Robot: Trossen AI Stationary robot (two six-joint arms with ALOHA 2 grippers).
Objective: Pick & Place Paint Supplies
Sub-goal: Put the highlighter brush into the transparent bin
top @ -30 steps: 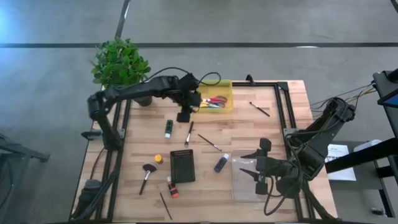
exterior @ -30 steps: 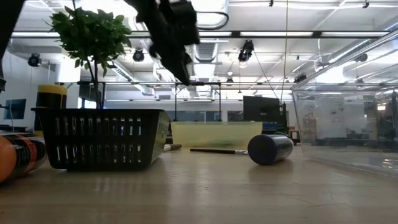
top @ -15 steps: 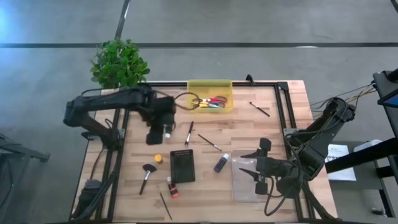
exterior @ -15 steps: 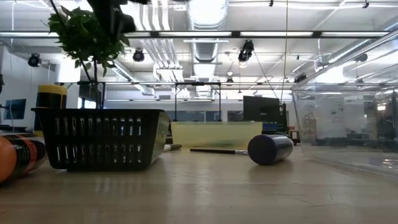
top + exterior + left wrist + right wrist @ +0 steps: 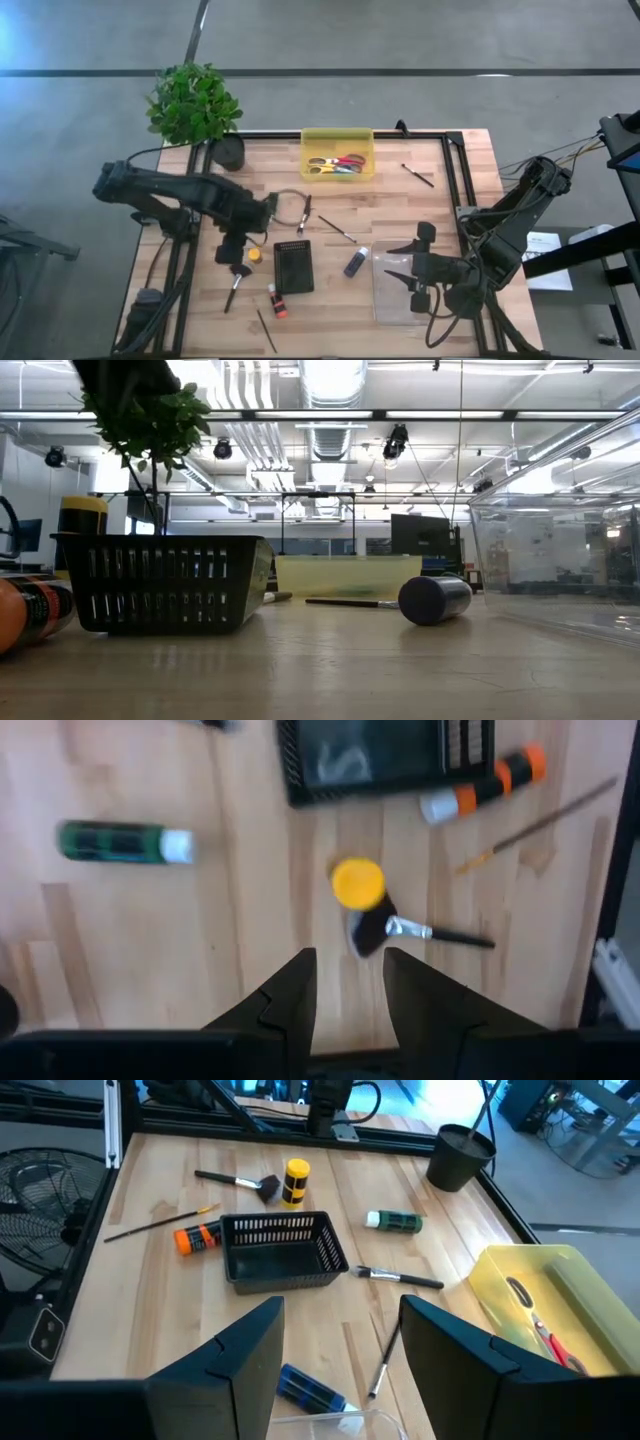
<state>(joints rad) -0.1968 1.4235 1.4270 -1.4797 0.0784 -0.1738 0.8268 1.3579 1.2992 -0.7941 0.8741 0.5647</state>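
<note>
The wide soft-headed brush [image 5: 236,281] lies handle toward the table's front-left corner.

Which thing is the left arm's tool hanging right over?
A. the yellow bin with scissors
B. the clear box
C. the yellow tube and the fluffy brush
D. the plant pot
C: the left wrist view looks straight down past the open left tool at the yellow tube and the wide soft brush beside it, and the high view puts the left tool near that tube.
</note>
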